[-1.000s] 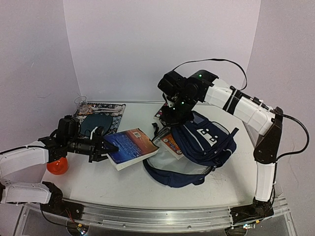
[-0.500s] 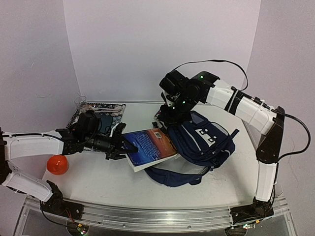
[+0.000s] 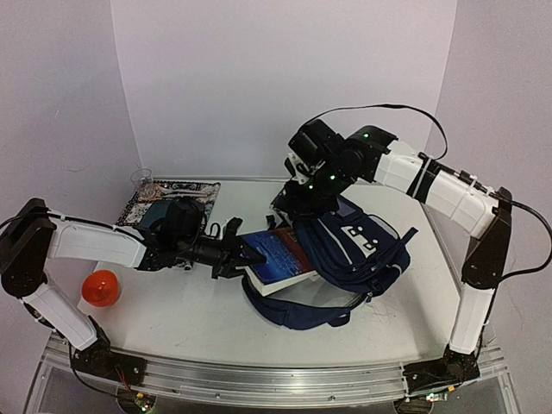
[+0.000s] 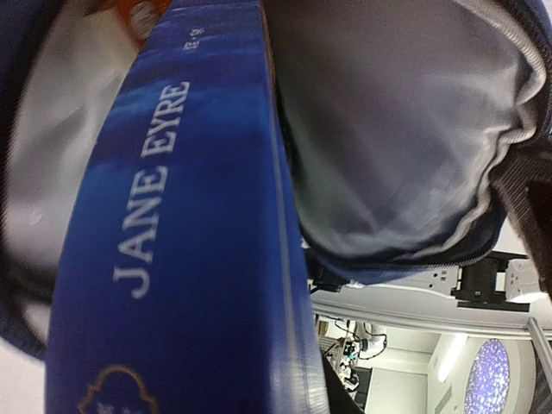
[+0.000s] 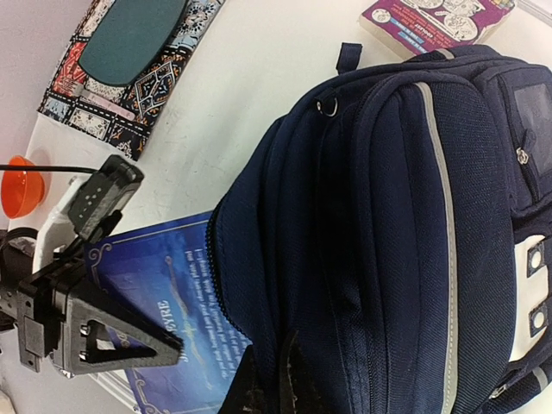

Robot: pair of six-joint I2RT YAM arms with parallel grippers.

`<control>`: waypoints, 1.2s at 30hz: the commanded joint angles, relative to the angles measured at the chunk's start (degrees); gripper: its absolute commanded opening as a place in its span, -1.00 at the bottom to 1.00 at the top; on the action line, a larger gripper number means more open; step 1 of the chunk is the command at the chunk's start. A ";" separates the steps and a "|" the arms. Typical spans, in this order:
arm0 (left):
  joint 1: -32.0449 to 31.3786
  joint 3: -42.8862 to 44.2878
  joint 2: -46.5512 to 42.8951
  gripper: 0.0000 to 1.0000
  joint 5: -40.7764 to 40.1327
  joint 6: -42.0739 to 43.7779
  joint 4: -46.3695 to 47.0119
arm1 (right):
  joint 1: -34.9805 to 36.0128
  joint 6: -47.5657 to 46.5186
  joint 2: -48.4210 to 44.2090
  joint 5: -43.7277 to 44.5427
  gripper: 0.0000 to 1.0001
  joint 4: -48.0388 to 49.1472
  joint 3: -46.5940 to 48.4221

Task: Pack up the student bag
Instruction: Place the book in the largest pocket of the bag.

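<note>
1. Since a second ago, your left arm has carried the blue Jane Eyre book [image 3: 278, 259] rightward across the surface [image 3: 190, 319], from beside the patterned mat [image 3: 194, 191] to the bag's mouth.
2. Left fingers [image 3: 235, 255] grip the book's near edge at a narrow gap. The far end already sits against the grey lining.
3. Student bag [image 3: 366, 246] lies on its side, right of centre on the surface, mouth facing left. Right fingers [image 5: 278, 385] are pinched tight on its upper lip, holding it open.
4. Step in hand, by my judgement: book insertion, partway done.
5. Next you should push the book deeper, level under the raised lip, and let go only once it is seated. The strap under the book's corner could snag.
</note>
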 commanded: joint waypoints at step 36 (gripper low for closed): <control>-8.27 19.43 21.38 -0.69 -25.70 -1.17 21.85 | 0.78 2.46 -10.69 -6.06 -1.00 12.77 -8.37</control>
